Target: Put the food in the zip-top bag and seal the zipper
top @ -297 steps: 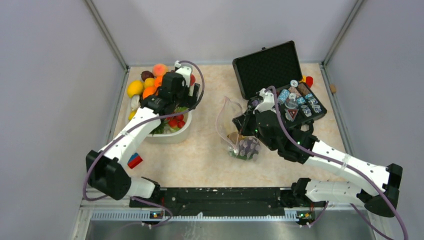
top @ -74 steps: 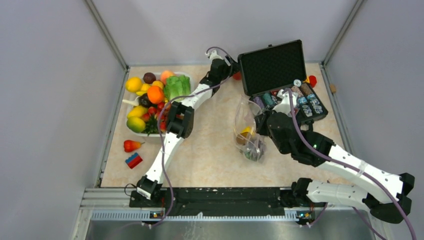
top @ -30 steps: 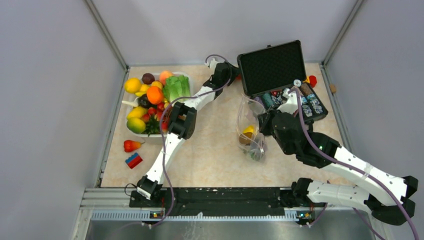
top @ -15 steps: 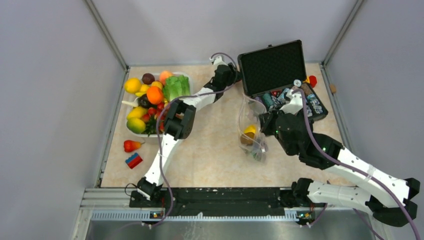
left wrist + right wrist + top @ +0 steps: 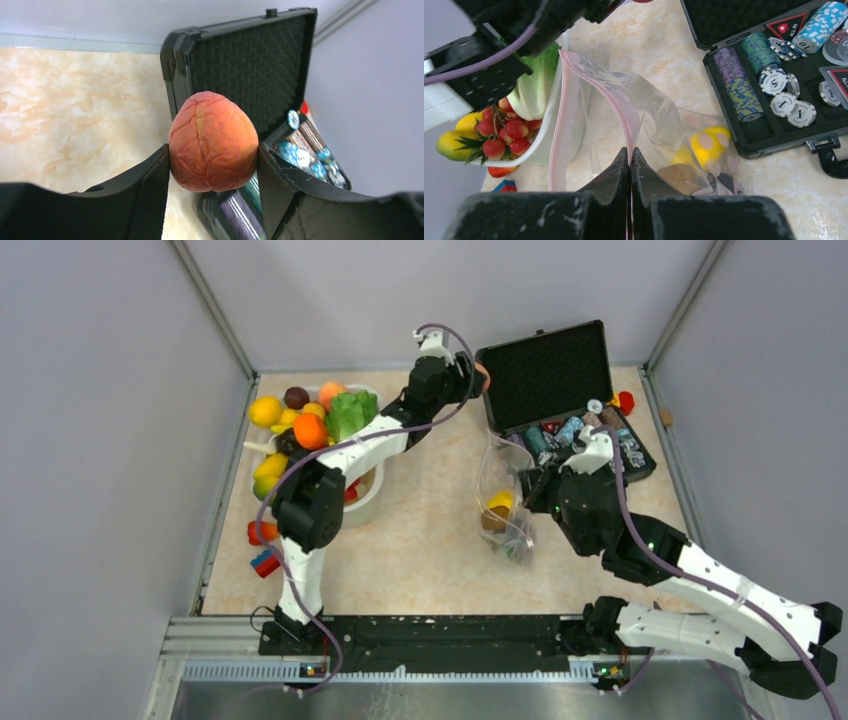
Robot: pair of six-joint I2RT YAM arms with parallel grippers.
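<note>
While your left gripper [image 5: 212, 172] pinches the peach [image 5: 212, 135] between spread fingers beside the open case [image 5: 250, 65], your right gripper [image 5: 630, 159], fingers pressed together, clamps the pink zipper [image 5: 610, 95] of the bag [image 5: 649, 105]. It stands open on the table [image 5: 420, 540], a yellow fruit [image 5: 706, 142] inside.

Orange-pink peach [image 5: 213, 141], pink-edged clear bag [image 5: 624, 105]

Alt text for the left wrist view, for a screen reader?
The left gripper holds an orange-pink peach between its two black fingers, centre frame. Behind it an open black case with a foam-lined lid stands on the beige marbled table, stacks of poker chips in its base.
</note>
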